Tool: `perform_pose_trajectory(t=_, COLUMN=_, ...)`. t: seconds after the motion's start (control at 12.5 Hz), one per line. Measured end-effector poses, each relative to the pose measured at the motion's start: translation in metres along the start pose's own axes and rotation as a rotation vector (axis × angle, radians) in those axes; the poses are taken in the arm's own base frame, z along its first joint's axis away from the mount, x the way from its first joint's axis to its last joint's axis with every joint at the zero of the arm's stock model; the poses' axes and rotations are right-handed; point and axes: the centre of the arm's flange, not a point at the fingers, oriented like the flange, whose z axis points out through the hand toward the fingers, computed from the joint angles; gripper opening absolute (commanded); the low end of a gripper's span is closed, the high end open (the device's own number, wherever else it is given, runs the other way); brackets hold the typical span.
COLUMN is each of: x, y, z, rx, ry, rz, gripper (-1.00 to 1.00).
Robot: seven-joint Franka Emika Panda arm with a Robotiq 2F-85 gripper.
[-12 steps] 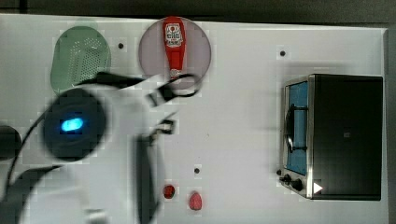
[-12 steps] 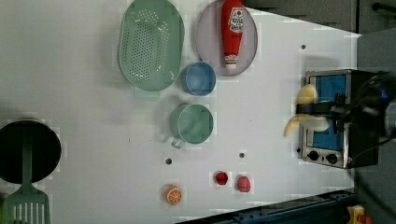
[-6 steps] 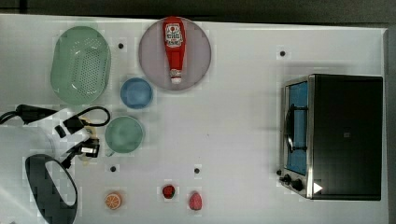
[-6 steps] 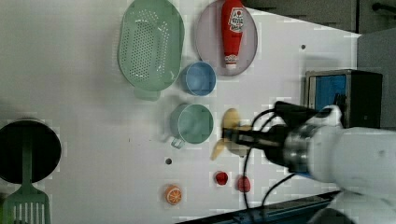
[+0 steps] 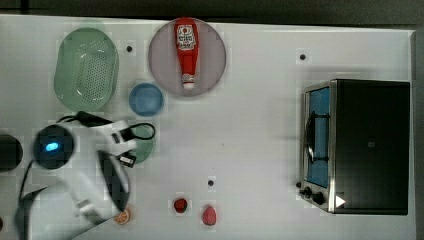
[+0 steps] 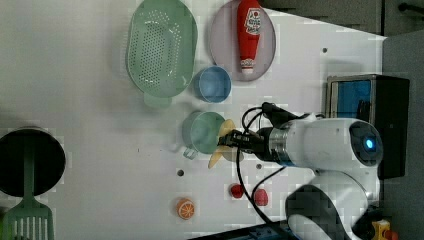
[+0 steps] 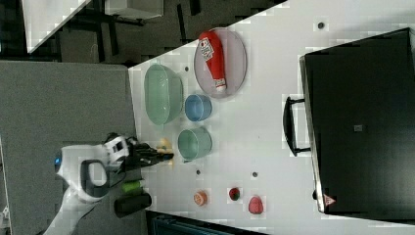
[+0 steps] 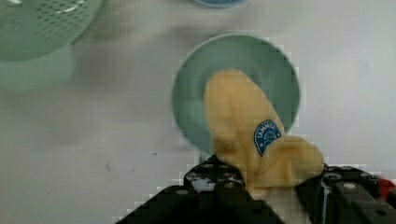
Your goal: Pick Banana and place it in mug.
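The pale yellow banana [image 8: 247, 123] with a blue sticker is held in my gripper [image 8: 275, 191], which is shut on its stem end. Its longest finger reaches over the mouth of the pale green mug [image 8: 196, 98]. In the left view the banana [image 6: 223, 145] hangs at the mug's [image 6: 200, 132] right rim, with the gripper [image 6: 234, 142] just beyond it. The right view shows the banana [image 7: 165, 144] a little to the left of the mug [image 7: 194, 143]. In the top view my arm covers most of the mug [image 5: 146, 146].
A blue cup [image 6: 212, 84], a green perforated basket [image 6: 161, 47] and a plate with a ketchup bottle [image 6: 249, 35] stand beyond the mug. An orange slice [image 6: 185, 208] and two small red items [image 6: 236, 190] lie nearer. A toaster oven [image 5: 357, 145] stands at the top view's right.
The arm has carried the banana down from high above the table to the mug. Over the last half second it closed the small gap to the mug's rim.
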Motion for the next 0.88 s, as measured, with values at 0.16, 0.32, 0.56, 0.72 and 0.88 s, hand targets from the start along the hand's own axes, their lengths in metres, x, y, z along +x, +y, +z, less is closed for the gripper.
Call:
perform_pose_trajectory(t=0.16, x=0.014, y=0.022, z=0.029, rx=-0.019, ry=-0.023, rz=0.041, gripper=0.22)
perform_pose_trajectory(t=0.32, x=0.01, y=0.032, z=0.042, rx=-0.016, ry=-0.03, rz=0.058, gripper=0.68)
perform_pose_trajectory(t=0.56, x=0.006, y=0.02, z=0.035, rx=-0.011, ry=-0.025, rz=0.035, gripper=1.0)
perform_pose_trajectory(t=0.72, x=0.01, y=0.013, z=0.013, rx=0.052, ry=0.027, rz=0.048, gripper=1.0)
perform_pose_trajectory(t=0.88, x=0.011, y=0.019, z=-0.022, rx=0.051, ry=0.063, rz=0.057, gripper=1.0)
